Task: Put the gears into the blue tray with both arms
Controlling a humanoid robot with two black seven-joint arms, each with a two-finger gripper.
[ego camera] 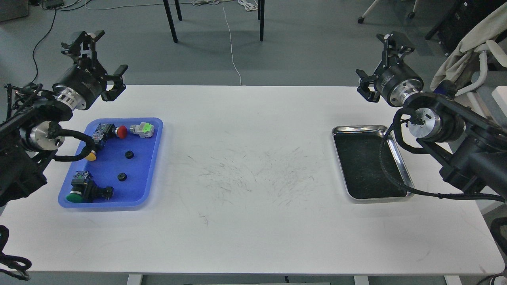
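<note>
Head view, white scuffed tabletop [253, 158]. My left gripper [101, 59] is raised above the table's far left corner, fingers spread wide apart, nothing between them. My right gripper [378, 65] is raised at the far right edge, fingers likewise spread, holding nothing.

Bright blue rectangular plastic tray with rounded corners and low rim [152, 158] sits at left, partly under my left arm. Both tiny black toothed gears lie flat inside it: far gear [128, 154] near the tray's middle, near gear [122, 177] just below it, the two apart from each other and touching nothing else.

Also in the blue tray: red-capped push-button switch [115, 131] and grey switch with a green top [143, 129] along the far rim, yellow-capped switch [92, 155] at the left side, partly hidden by my arm cable, and green-capped black-bodied switch [85, 190] in the near left corner.

Shiny steel rectangular tray with dark inside [370, 162] sits well apart at right, beside my right arm; a black cable loops over its right rim.
</note>
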